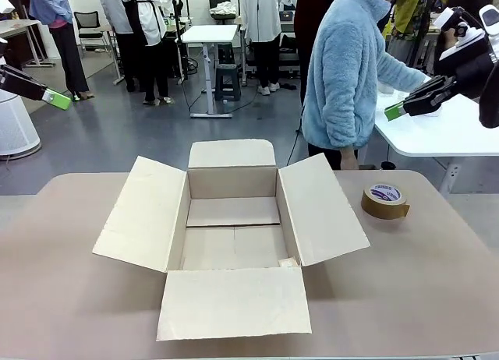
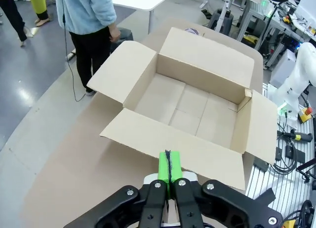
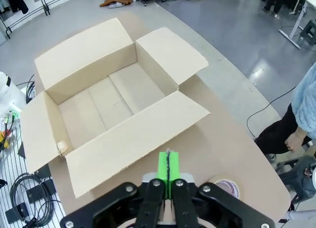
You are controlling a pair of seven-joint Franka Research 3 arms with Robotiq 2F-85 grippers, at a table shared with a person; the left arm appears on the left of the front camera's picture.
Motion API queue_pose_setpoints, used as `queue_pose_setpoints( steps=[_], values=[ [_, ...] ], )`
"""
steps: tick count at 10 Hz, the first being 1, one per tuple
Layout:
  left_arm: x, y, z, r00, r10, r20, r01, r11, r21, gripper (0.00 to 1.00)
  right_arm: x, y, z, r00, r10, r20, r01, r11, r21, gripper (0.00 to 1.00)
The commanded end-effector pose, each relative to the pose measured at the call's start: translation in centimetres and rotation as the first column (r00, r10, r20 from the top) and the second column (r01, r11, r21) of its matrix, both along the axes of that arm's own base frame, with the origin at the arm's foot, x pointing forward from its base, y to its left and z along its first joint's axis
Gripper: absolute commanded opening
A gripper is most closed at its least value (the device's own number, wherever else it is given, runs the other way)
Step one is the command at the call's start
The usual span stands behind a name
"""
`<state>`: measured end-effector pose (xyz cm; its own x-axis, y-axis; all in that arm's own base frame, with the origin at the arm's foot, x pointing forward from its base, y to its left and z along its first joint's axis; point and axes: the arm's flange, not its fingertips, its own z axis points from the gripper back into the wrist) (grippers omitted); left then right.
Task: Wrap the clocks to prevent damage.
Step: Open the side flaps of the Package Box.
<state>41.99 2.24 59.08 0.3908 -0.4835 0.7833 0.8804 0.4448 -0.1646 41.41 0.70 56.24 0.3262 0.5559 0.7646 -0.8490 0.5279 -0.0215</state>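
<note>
Brown table (image 1: 62,298) seen from the front, with an open cardboard box (image 1: 232,182) at its middle, all four flaps spread outward. The left gripper (image 1: 61,101) hangs high, jaws closed on nothing, the box below and well apart. The right gripper (image 1: 394,111) does likewise, a tape roll (image 1: 384,200) beneath it. A person (image 1: 343,72) stands beyond, facing a white table (image 1: 444,134).

Left wrist view: the left gripper (image 2: 169,156) has its green pads pressed together, holding nothing. The box (image 2: 197,75) lies straight ahead of the jaws, and the person (image 2: 84,11) beyond.

Right wrist view: the right gripper (image 3: 168,159) is closed and holds nothing. The box (image 3: 94,65) lies ahead, and the tape roll (image 3: 228,187) is beside the fingers.
</note>
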Motion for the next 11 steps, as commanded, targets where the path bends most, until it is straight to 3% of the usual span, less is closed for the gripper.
queue_pose_setpoints(
  steps=[1,3,4,5,6,7,8,10,11],
  values=[
    [-0.1,-0.6,0.1,1.000,-0.013,0.003,0.013,1.000,0.002,0.00,0.0,-0.1,0.1,1.000,-0.007,0.005,0.007,1.000,0.002,0.00],
    [0.0,-0.2,0.0,1.000,-0.004,0.000,0.004,1.000,0.002,0.00,0.0,0.0,0.0,1.000,-0.001,0.000,0.001,1.000,0.000,0.01],
    [-0.5,-3.2,1.5,0.998,0.061,-0.016,-0.060,0.997,0.053,0.00,-0.2,3.6,1.3,0.987,-0.157,-0.020,0.156,0.986,-0.057,0.01],
    [-1.0,-7.1,3.2,0.993,0.112,-0.035,-0.107,0.987,0.122,0.00,-0.8,7.9,3.0,0.969,-0.235,-0.076,0.226,0.968,-0.112,0.01],
    [-1.5,-10.6,4.0,0.984,0.173,-0.037,-0.160,0.959,0.233,0.00,-1.5,11.9,4.4,0.964,-0.250,-0.093,0.233,0.960,-0.156,0.01],
    [-1.2,-14.8,4.4,0.968,0.235,-0.085,-0.190,0.913,0.361,0.00,-1.9,15.7,5.1,0.955,-0.263,-0.136,0.224,0.943,-0.246,0.01],
    [-1.1,-18.0,3.6,0.943,0.299,-0.144,-0.199,0.857,0.475,0.00,-1.8,18.5,4.7,0.927,-0.327,-0.186,0.255,0.909,-0.329,0.01],
    [-0.8,-23.4,0.8,0.857,0.470,-0.211,-0.261,0.749,0.609,0.00,-1.3,22.8,2.2,0.839,-0.468,-0.278,0.317,0.835,-0.450,0.01],
    [-0.8,-25.2,-0.6,0.820,0.531,-0.213,-0.280,0.697,0.660,0.00,-1.2,24.4,0.4,0.805,-0.498,-0.322,0.286,0.802,-0.524,0.01]
  ],
)
